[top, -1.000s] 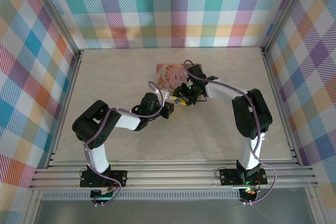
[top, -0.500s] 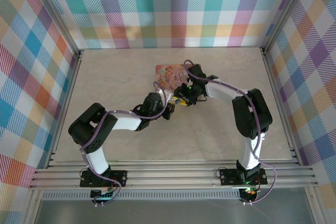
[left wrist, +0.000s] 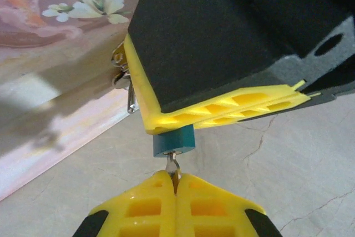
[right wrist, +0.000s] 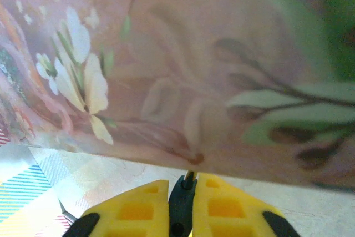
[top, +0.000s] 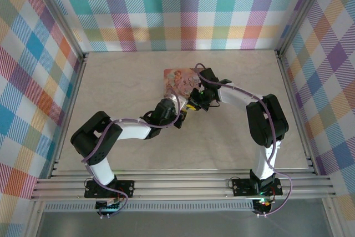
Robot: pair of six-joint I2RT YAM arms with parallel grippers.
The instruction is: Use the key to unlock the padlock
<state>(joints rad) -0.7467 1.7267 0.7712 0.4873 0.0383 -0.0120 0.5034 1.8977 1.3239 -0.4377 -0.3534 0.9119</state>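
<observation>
In the left wrist view my left gripper (left wrist: 176,178) is shut on the small metal key (left wrist: 173,165). The key's tip sits in the bottom of the blue padlock (left wrist: 173,140). The yellow fingers (left wrist: 222,109) of my right gripper clamp the padlock from above. The right wrist view shows my right gripper (right wrist: 180,184) shut on the dark padlock body (right wrist: 180,206), with its thin shackle (right wrist: 189,177) pointing at the pink floral tin (right wrist: 194,70). From above, the left gripper (top: 179,118) and right gripper (top: 192,105) meet at the tin's near edge.
The pink floral tin (top: 176,79) lies on the beige table (top: 122,81) just behind both grippers. Its metal hasp (left wrist: 125,76) sticks out beside the right gripper's fingers. Checked walls and metal rails enclose the table on three sides.
My right gripper has closed its jaws onto the padlock. The left arm has edged forward, bringing the key up to the padlock.
</observation>
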